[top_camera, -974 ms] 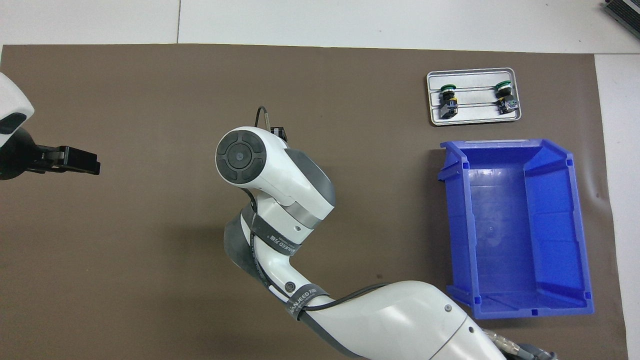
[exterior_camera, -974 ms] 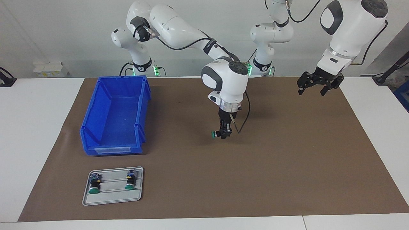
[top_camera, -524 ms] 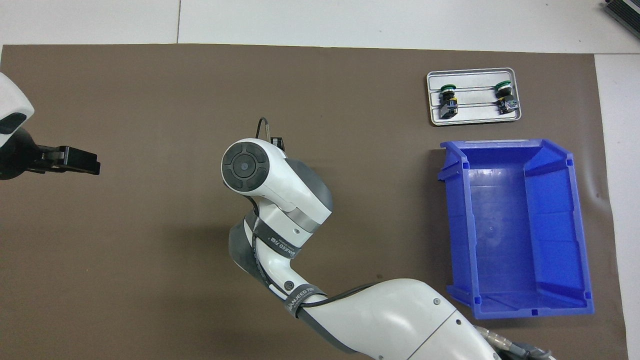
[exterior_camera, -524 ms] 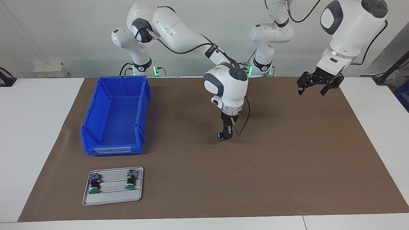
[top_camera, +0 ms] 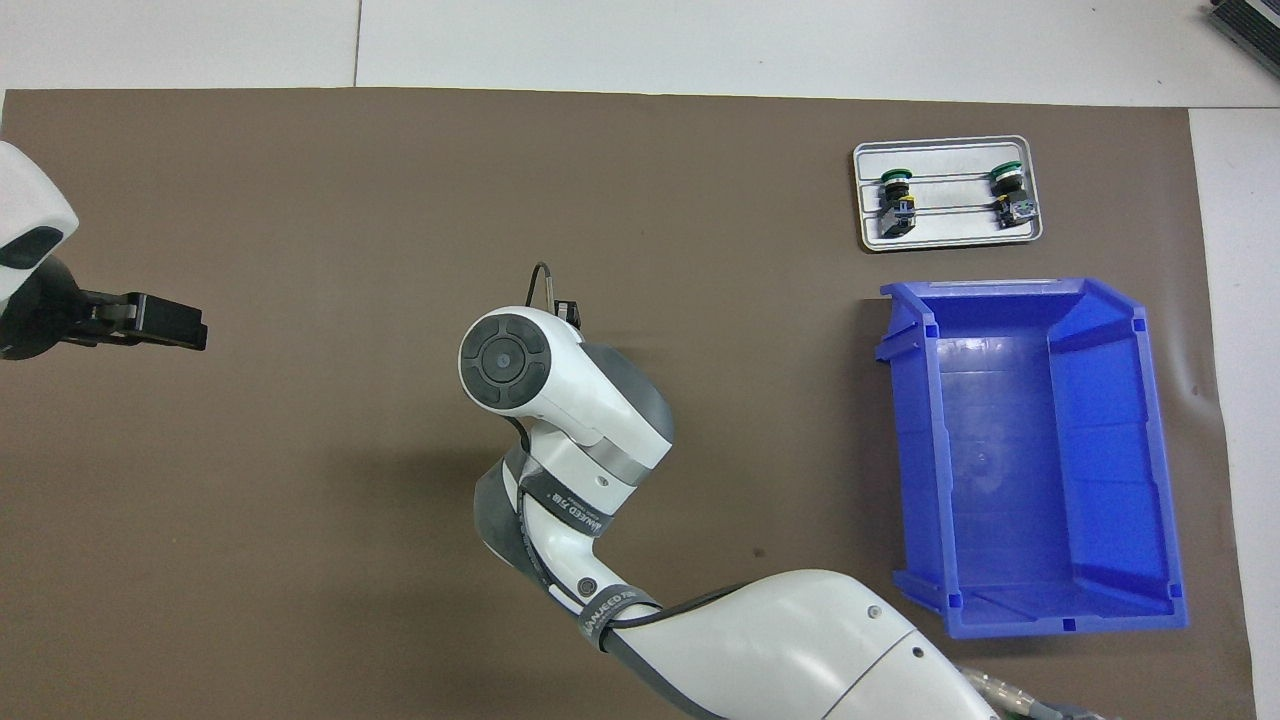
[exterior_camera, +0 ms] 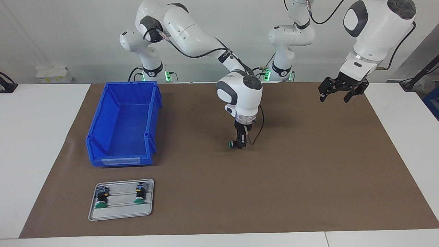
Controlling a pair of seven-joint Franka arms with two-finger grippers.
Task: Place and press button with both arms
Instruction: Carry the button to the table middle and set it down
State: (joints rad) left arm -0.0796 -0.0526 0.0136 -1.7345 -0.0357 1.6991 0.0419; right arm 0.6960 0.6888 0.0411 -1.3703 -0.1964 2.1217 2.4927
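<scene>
A button (exterior_camera: 232,144) with a green cap hangs just above the middle of the brown mat, cap turned sideways toward the right arm's end. My right gripper (exterior_camera: 240,144) is shut on its black body, fingers pointing straight down. In the overhead view the right arm's wrist covers the button, and only a black bit of the right gripper (top_camera: 567,312) shows. My left gripper (exterior_camera: 334,97) waits open and raised over the mat's edge at the left arm's end, with nothing in it. The overhead view catches the left gripper (top_camera: 185,330) at the frame's edge.
A large blue bin (exterior_camera: 103,120) (top_camera: 1010,450) stands on the mat toward the right arm's end. Farther from the robots than the bin lies a grey tray (exterior_camera: 120,212) (top_camera: 950,232) with two more green-capped buttons (exterior_camera: 101,199) (exterior_camera: 140,195).
The right arm's wrist has drawn back toward the robots and stands more upright, with the button still held just above the mat. The left arm has barely moved.
</scene>
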